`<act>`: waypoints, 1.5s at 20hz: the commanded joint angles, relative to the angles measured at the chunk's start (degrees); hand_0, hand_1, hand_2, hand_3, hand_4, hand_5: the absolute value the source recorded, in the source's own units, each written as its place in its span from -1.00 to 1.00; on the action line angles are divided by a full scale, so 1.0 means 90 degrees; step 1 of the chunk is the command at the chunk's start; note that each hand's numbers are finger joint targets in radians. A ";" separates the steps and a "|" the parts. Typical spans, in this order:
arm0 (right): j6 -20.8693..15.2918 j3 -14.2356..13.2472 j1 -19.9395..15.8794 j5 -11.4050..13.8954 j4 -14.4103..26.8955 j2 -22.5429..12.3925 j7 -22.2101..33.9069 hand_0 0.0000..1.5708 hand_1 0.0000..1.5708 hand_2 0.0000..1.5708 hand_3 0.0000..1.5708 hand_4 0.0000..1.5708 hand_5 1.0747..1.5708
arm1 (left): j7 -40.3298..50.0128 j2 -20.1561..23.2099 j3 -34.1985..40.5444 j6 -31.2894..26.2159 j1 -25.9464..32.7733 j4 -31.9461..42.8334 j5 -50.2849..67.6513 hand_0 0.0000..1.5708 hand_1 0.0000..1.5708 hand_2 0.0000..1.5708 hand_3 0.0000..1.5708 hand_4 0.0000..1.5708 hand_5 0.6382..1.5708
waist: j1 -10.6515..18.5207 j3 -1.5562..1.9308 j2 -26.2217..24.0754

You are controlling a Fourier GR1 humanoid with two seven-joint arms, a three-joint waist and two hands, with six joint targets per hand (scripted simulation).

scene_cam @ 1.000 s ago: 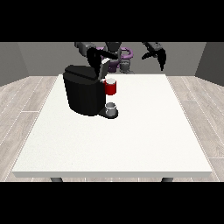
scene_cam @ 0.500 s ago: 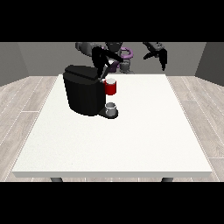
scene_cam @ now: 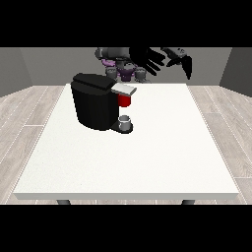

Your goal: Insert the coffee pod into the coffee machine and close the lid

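Nearest the camera, the lower half of the frame is bare white table (scene_cam: 133, 167). Above that, left of centre, stands the black coffee machine (scene_cam: 93, 106). On its base rests a small grey thing (scene_cam: 125, 120) that I cannot tell for the coffee pod, and just above it is a red thing at the machine (scene_cam: 125, 100), under a grey lid (scene_cam: 124, 89) that juts out level toward the right. Farther back, at the upper middle of the frame, one black hand (scene_cam: 150, 59) hangs high above the machine with its fingers spread straight, holding nothing that shows. Level with it, to the right, is the other hand (scene_cam: 181, 61); whether its fingers are open or curled I cannot tell. The lid seems to lie flat, so the work looks close to done. To finish well, the nearer hand need only move away without nudging the machine sideways.
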 commanded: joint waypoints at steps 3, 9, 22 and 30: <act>0.0291 0.0035 -0.1279 0.0139 0.0426 -0.0206 -0.0377 -1.00 -1.00 -1.00 -1.00 -1.00 1.00 | -0.0111 0.0105 0.0012 -0.0029 -0.0471 0.0012 -0.0033 -1.00 -1.00 -1.00 -1.00 -0.54 1.00 | 0.0400 -0.0071 0.0670; -0.0062 -0.0105 -0.1254 0.0196 0.1069 0.0133 -0.1147 -1.00 -1.00 -1.00 -1.00 -1.00 1.00 | 0.0025 0.0008 -0.0019 -0.0147 -0.0302 -0.0360 0.0228 -1.00 -1.00 -1.00 -1.00 -0.55 1.00 | 0.0531 -0.0066 0.0698; 0.0267 -0.0150 -0.1768 -0.0070 0.1732 0.0630 -0.1641 -1.00 -1.00 -1.00 -1.00 -1.00 1.00 | 0.0056 0.0248 0.0400 -0.0208 -0.0266 -0.0041 0.0522 -1.00 -1.00 -1.00 -1.00 -0.56 1.00 | -0.0027 -0.0068 0.0547; 0.0109 0.0787 -0.0068 -0.0313 0.1153 0.1794 -0.2792 -1.00 -1.00 -1.00 -1.00 -0.67 1.00 | -0.0172 0.0326 0.0629 -0.0085 0.0550 0.0269 0.0487 -1.00 -1.00 -1.00 -1.00 -0.66 1.00 | -0.0898 -0.0066 -0.0495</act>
